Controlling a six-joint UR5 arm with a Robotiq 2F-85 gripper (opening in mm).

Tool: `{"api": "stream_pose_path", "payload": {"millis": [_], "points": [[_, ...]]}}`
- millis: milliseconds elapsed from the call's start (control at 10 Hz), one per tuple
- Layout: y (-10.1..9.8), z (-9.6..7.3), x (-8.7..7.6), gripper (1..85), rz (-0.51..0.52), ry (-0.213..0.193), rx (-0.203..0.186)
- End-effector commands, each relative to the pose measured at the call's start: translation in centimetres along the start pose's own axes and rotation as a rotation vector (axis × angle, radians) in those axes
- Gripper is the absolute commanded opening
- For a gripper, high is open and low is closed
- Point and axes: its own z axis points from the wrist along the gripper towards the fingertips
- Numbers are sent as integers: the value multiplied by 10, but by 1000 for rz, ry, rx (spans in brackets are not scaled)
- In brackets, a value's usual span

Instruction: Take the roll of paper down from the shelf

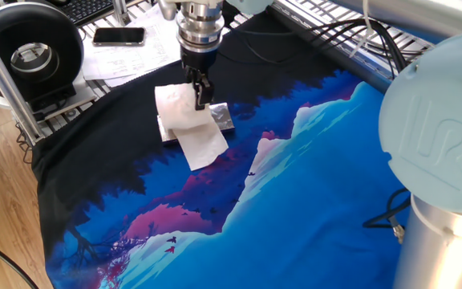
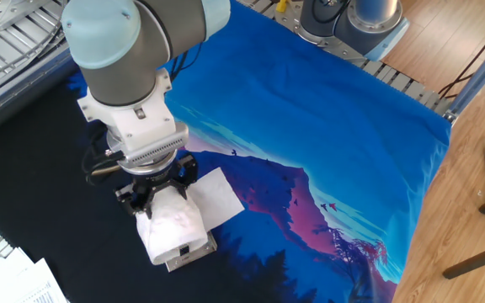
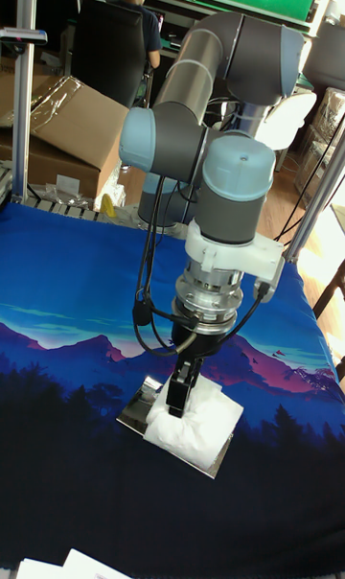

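The white roll of paper sits over the silver foil shelf on the dark part of the printed cloth. Its loose sheet trails down in front of the shelf. My gripper comes straight down onto the roll, fingers closed on its top. In the other fixed view the fingers straddle the roll, and the shelf's edge shows beneath it. The tall fixed view shows the gripper pressed into the roll above the shelf.
A black round device, a phone and printed paper sheets lie behind the cloth. Cables run at the back right. A wire rack stands beyond the cloth. The arm's base fills the right.
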Motion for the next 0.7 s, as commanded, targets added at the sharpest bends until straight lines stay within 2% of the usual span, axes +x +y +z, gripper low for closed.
{"api": "stream_pose_path", "payload": {"millis": [0,300,600], "points": [[5,-1,13,607,-7,1,6],[13,-1,26,620,-25,-5,9],[12,-6,47,633,-70,5,20]]}}
